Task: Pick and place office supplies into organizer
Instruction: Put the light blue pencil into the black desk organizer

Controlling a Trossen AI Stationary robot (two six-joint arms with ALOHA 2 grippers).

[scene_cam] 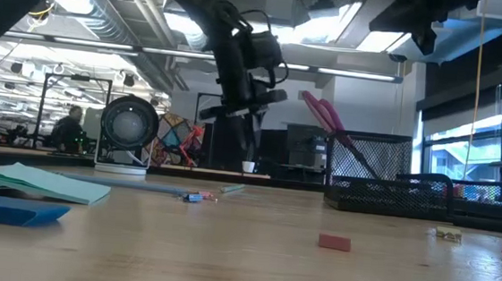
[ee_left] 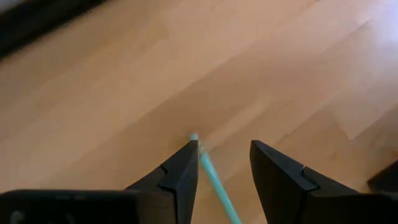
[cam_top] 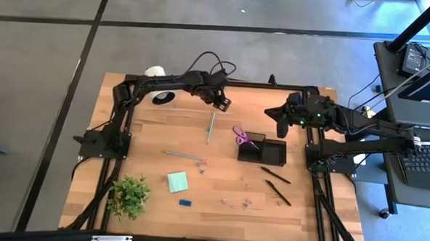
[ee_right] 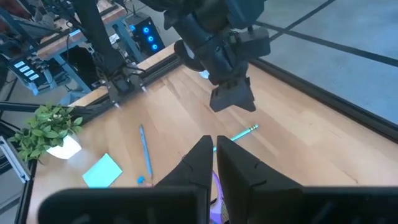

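Left tool (cam_top: pixel 221 102), fingers apart, hovers over the green pen (cam_top: pixel 210 127) beside the organizer (cam_top: pixel 262 149); it should straddle the pen squarely.

Right tool (cam_top: pixel 281 125), fingers together, waits above the organizer.

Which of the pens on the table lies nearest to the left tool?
The grey-green pen just below the left tool, beside the organizer. The other light pen and two black pens lie farther away.

Even overhead light on the table (cam_top: pixel 219 186), bright ceiling glare in low view, blurred foreground there
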